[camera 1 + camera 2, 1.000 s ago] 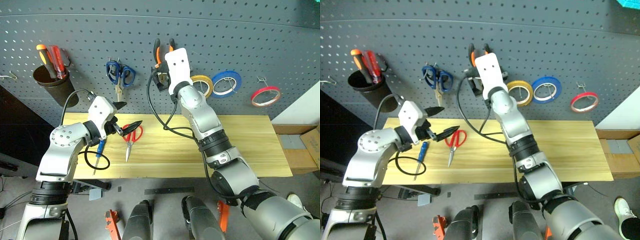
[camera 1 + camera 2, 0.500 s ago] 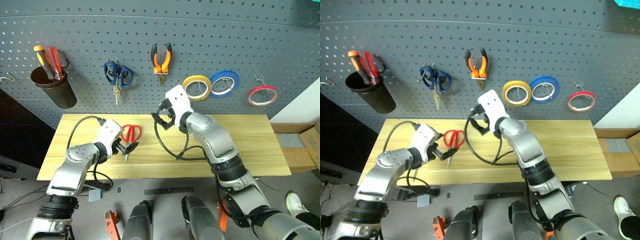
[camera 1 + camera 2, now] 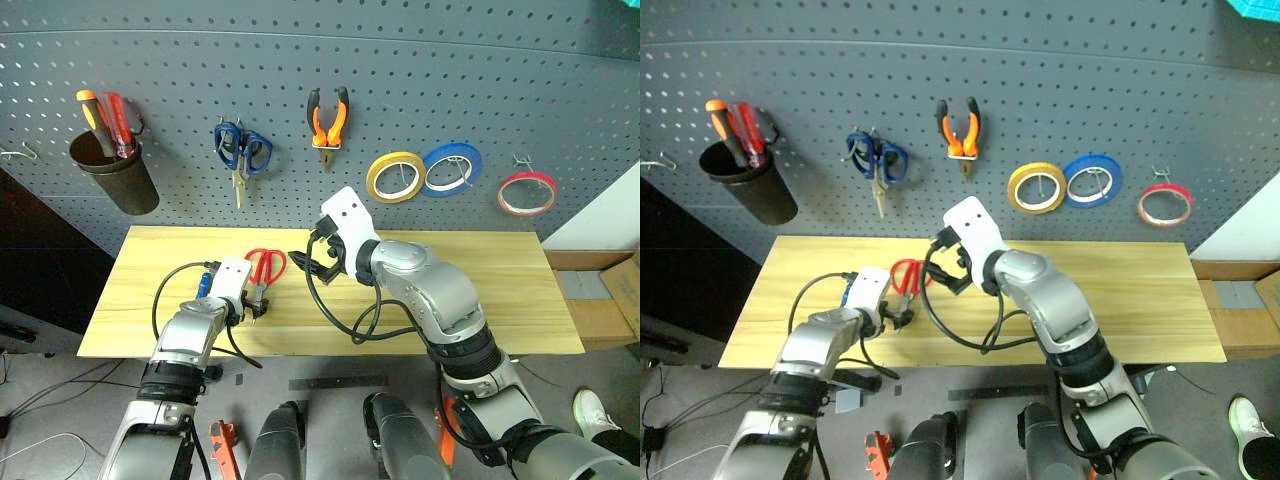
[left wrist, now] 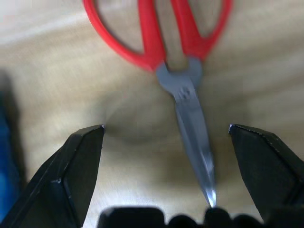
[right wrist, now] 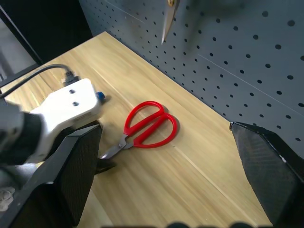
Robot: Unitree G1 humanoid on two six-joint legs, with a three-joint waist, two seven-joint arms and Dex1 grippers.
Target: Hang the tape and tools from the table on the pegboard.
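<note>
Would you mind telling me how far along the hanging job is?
Done: the pliers and red tape hang on the pegboard. In hand: the open left hand straddles the red scissors' blades on the table. Left: hanging them, then the blue screwdriver.

The two head views look forward and down from above the bench (image 3: pixel 480 300), taking in its whole top and the pegboard (image 3: pixel 420 80) behind it; they share nearly the same scene, slightly offset. The left wrist view sits very close over the bench top, facing down at the red scissors (image 4: pixel 175 57). The right wrist view looks from farther back toward the bench's rear edge, sharing those scissors and the pegboard's foot.
</note>
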